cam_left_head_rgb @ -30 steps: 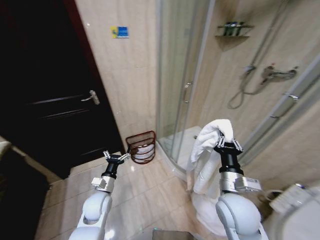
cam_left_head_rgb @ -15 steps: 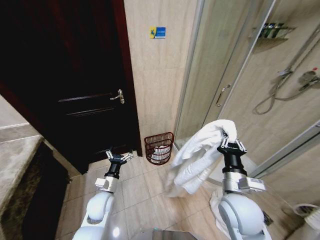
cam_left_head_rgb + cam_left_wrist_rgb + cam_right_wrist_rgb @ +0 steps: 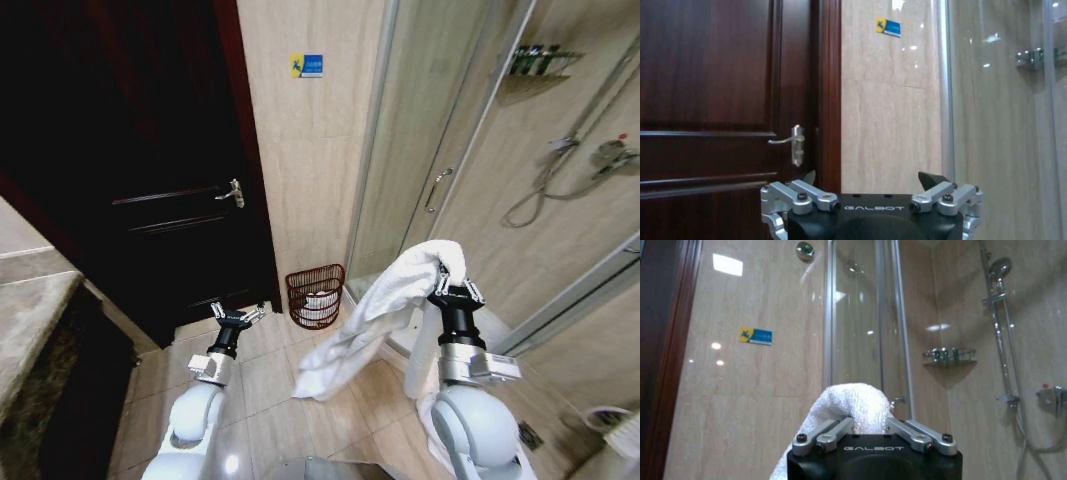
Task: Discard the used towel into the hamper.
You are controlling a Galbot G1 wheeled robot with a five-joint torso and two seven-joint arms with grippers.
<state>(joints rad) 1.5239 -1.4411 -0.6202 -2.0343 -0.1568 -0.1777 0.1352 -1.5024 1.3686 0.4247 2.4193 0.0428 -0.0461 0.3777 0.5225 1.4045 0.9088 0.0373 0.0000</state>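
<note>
Tiled bathroom floor. Right end effector clamps towel, carry step. Left end effector open, empty. You steer towel over hamper, then release.

Hamper contents indistinct; towel partly hidden.

The towel is showing as white, nubby terry cloth, matt and soft. The hamper is looking like thin red-brown wire, open-woven. The door is gleaming as dark polished wood with a metal handle. Glossy beige tiles are covering the wall and floor; the shower screen is shining as clear glass.
</note>
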